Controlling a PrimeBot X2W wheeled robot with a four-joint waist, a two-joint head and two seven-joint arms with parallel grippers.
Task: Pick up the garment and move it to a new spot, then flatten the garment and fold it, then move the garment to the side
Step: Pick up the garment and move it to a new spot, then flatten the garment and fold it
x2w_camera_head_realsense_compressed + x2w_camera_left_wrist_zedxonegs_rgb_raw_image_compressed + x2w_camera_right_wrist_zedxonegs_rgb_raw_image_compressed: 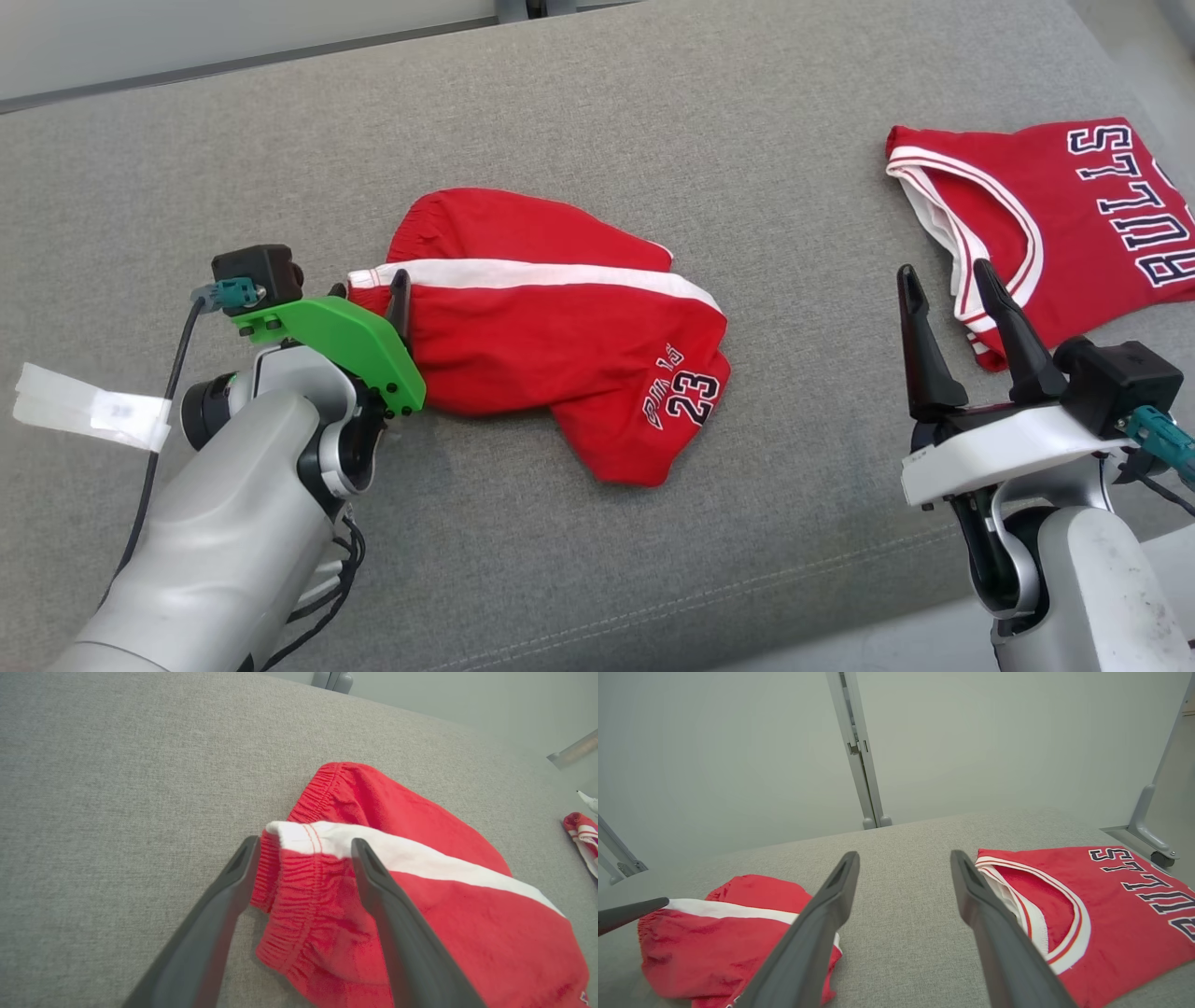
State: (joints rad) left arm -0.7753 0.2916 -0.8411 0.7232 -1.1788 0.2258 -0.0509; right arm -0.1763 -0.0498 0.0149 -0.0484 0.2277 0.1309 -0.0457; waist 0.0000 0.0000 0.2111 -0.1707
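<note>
light: bright, even, diffuse | shadows: faint, soft | focus: mostly sharp | wrist views: wide-angle curving at edges

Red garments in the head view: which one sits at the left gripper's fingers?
The shorts with the white stripe and 23; their waistband lies between the fingers of the open left gripper. The BULLS jersey lies apart, nearer the right gripper.

Surface: a grey woven cushion is stretched across the whole view.
Middle: red shorts, white-striped and marked "23", are laid folded over.
Right: a red jersey lettered "BULLS" lies folded, well apart from the shorts.
Left: a white strip is stuck to the left arm's cable.
</note>
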